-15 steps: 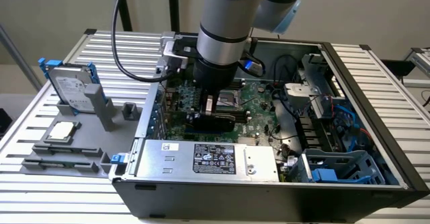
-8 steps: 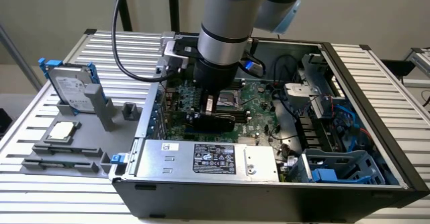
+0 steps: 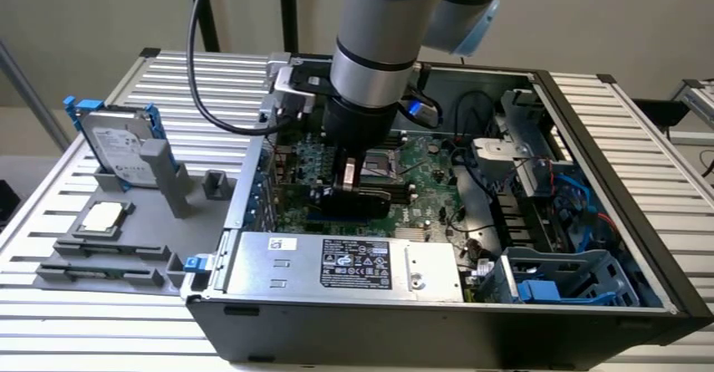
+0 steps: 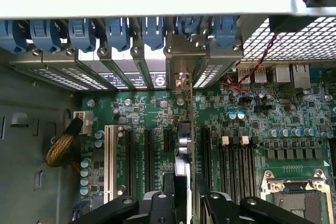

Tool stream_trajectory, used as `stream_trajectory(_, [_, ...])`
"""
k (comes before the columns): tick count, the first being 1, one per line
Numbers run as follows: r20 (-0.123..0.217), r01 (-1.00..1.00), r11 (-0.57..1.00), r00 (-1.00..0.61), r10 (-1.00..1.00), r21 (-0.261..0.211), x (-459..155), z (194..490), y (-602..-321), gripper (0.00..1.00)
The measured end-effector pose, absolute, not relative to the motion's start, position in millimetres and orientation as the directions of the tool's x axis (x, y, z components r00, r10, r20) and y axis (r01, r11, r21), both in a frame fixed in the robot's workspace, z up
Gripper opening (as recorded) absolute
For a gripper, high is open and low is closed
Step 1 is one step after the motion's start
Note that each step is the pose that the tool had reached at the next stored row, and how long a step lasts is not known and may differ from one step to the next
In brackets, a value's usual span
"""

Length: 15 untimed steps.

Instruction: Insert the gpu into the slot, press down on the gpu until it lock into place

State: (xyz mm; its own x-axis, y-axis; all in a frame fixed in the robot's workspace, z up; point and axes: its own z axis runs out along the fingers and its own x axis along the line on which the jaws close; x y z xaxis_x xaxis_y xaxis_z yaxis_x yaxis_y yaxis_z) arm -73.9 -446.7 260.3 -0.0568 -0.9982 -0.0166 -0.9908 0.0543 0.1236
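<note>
Deep inside the computer case [image 3: 446,326], my end effector [image 4: 184,205] pinches the gpu [image 4: 181,142] upright on edge over the motherboard [image 4: 294,114], bracket [image 4: 178,69] at the rear openings, so its connector edge faces straight down.

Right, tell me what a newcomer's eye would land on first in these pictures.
The big grey arm reaches down into the open case in the middle of the exterior view, its gripper shut on the black gpu just over the green motherboard. Next come the silver power supply along the case's near edge, and the hard drive standing in a grey holder at the exterior view's left.
</note>
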Motion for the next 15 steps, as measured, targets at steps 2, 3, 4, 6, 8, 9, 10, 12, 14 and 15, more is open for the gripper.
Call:
stream_trajectory(2, [-0.017, -0.991, 0.054, -0.057, -0.998, 0.124, -73.9, 260.3, -445.4, 0.26])
stream_trajectory(3, [-0.017, -0.991, 0.054, -0.057, -0.998, 0.124, -73.9, 260.4, -445.0, 0.26])
stream_trajectory(4, [-0.017, -0.991, 0.054, -0.057, -0.998, 0.124, -73.9, 260.3, -444.8, 0.26])
stream_trajectory(6, [-0.017, -0.991, 0.054, -0.057, -0.998, 0.125, -74.0, 260.3, -444.8, 0.26])
stream_trajectory(8, [-0.017, -0.99, 0.054, -0.057, -0.998, 0.129, -74.0, 260.3, -444.8, 0.26])
stream_trajectory(9, [-0.016, -0.99, 0.054, -0.057, -0.998, 0.13, -73.9, 260.3, -444.9, 0.26])
stream_trajectory(10, [-0.016, -0.99, 0.054, -0.057, -0.998, 0.133, -73.9, 260.2, -445.0, 0.26])
stream_trajectory(12, [-0.016, -0.989, 0.054, -0.057, -0.998, 0.137, -73.8, 260.2, -445.3, 0.26])
stream_trajectory(14, [-0.016, -0.989, 0.054, -0.057, -0.998, 0.139, -73.9, 260.2, -445.7, 0.26])
stream_trajectory(15, [-0.016, -0.989, 0.054, -0.057, -0.998, 0.14, -73.8, 260.1, -446.0, 0.26])
